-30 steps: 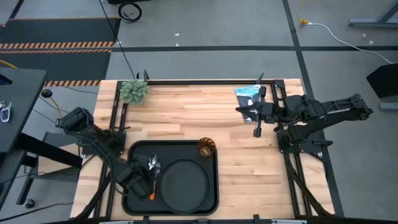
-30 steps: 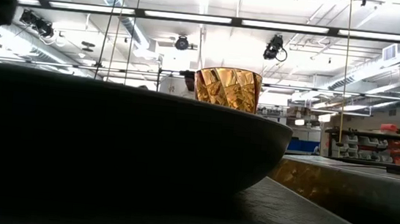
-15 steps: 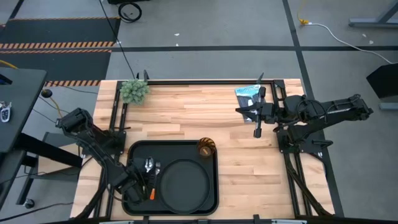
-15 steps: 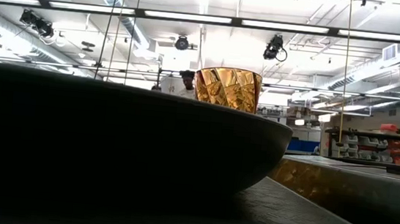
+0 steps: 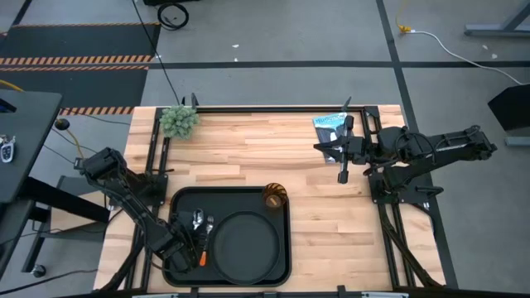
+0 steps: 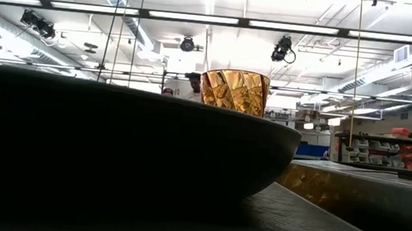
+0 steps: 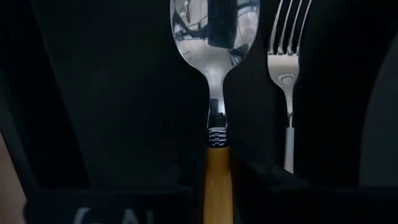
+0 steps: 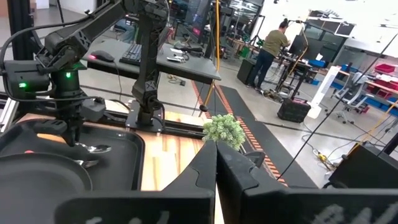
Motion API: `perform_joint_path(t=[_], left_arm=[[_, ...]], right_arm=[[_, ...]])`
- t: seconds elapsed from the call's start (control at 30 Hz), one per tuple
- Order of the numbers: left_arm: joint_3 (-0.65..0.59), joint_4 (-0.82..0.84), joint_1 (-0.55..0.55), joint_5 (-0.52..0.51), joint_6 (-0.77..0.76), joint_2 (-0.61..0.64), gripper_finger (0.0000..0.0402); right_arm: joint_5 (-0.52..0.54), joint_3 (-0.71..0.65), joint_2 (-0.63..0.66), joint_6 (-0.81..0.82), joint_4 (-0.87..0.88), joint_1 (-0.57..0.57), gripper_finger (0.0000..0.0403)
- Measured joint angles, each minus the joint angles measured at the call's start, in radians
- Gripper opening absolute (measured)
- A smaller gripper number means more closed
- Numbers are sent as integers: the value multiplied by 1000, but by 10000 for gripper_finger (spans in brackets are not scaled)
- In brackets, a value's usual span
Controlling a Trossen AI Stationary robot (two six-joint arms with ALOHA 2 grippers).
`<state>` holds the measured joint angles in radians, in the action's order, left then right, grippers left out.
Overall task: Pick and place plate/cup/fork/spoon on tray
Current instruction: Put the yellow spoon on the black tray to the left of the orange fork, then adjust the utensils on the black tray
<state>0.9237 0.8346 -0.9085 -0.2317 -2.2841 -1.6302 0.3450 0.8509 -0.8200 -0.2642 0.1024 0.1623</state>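
The black tray lies at the table's near left. On it are the round black plate, the amber cup at its far right corner, and the spoon and fork side by side on its left part. My left gripper is low over the tray's near left. It is open, one finger on each side of the spoon's yellow handle. My right gripper is shut and empty, held over the table's far right.
A small green plant stands at the far left corner, and a blue-and-white packet lies at the far right. Bare wood lies between the tray and the right arm. In the low view the cup rises above the tray's dark wall.
My left gripper has drawn back toward the table's near edge, low over the tray. The spoon has moved a little left, away from the fork.
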Motion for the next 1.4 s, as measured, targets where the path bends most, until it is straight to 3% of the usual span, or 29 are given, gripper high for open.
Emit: perform_joint_path(t=[0.23, 0.47, 0.67, 0.8, 1.2, 1.4], left_arm=[[0, -4, 0, 0, 0, 0, 101], [5, 4, 0, 1, 0, 0, 104], [78, 47, 18, -1, 80, 0, 105], [142, 58, 45, -76, 248, 1, 105], [372, 50, 179, -549, 1065, 1, 105], [492, 53, 284, -591, 1428, 1, 104]], right_arm=[[0, 0, 0, 0, 0, 0, 7], [0, 0, 0, 0, 0, 0, 7], [0, 0, 0, -2, -5, 0, 7], [0, 0, 8, -8, -3, 0, 7], [-59, -36, 99, 78, 82, 0, 2], [-100, -94, 182, 104, 102, 2, 4]])
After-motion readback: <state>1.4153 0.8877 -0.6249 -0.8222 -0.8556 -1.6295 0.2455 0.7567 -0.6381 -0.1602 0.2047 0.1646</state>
